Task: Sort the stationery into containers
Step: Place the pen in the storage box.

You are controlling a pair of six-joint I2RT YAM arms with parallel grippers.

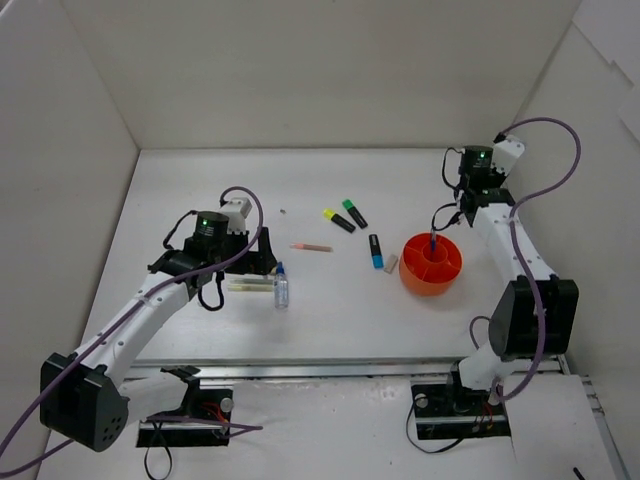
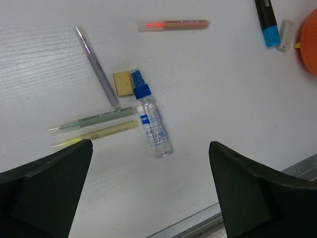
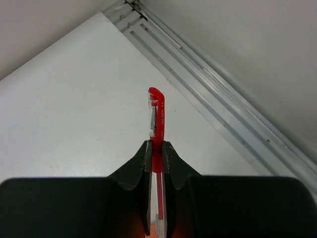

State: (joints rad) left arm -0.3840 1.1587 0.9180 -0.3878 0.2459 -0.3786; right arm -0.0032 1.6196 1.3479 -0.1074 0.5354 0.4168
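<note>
My right gripper (image 3: 157, 146) is clamped on a red pen (image 3: 157, 113), which points up at centre frame in its wrist view. The orange-red pot (image 1: 425, 282) sits right of centre overhead, with a blue pen (image 1: 432, 241) standing in it. My left gripper (image 2: 150, 148) hangs wide open over a clear blue-capped bottle (image 2: 153, 124), which lies flat at mid-frame in the left wrist view.
</note>
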